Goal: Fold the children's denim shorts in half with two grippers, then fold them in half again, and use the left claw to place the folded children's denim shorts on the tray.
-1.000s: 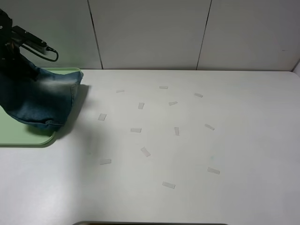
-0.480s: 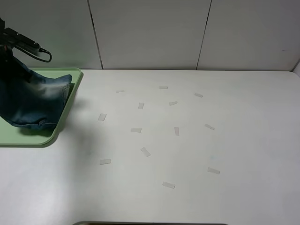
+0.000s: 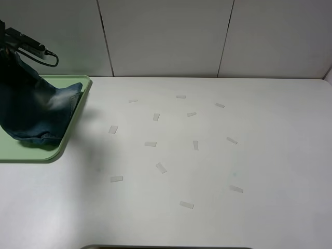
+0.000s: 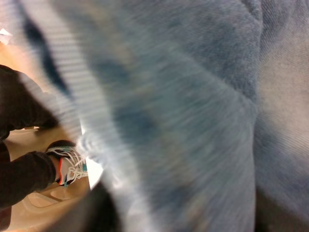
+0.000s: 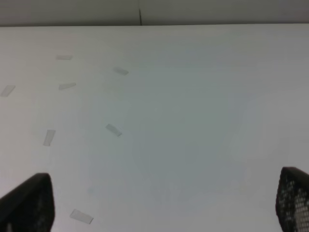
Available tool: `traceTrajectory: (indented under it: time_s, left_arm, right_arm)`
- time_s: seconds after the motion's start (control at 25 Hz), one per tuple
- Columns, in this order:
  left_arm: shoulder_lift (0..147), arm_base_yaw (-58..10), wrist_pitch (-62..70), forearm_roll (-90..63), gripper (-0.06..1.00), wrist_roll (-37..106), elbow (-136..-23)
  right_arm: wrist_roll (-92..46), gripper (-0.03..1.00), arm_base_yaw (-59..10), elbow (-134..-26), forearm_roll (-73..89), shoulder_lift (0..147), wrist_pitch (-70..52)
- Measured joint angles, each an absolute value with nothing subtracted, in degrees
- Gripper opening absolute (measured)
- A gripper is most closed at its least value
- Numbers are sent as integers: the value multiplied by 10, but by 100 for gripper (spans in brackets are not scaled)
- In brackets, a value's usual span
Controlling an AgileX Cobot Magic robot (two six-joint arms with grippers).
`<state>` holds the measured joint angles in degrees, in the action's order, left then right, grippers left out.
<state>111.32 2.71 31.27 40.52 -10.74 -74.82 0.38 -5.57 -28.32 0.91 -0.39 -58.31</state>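
The shorts (image 3: 36, 111) sit over the tray (image 3: 44, 153) at nine o'clock. Let go gently. I cannot tell which part of them the left claw (image 3: 6, 52) holds.

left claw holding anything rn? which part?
Yes, but cannot tell which part. The denim shorts hang from the left arm's end over the tray; the claw and hold point are hidden.
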Motion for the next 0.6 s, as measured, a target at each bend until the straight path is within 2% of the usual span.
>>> traceTrajectory:
  time_s: [0.08,0.16,0.28,0.6]
  left_arm:
    - [1113,27,313,405,77,-119,-748]
    - [1113,27,312,405,91,-136,-748]
    - [1113,27,312,405,97,-151,-748]
    - [1113,27,312,391,99,-156,-748]
  right_arm:
    - [4,69,-56,-283,9,-4,-583]
    - [4,69,-56,-283,9,-4,-583]
    - [4,69,-56,-283,9,-4,-583]
    - [4,69,-56,-283,9,-4,-583]
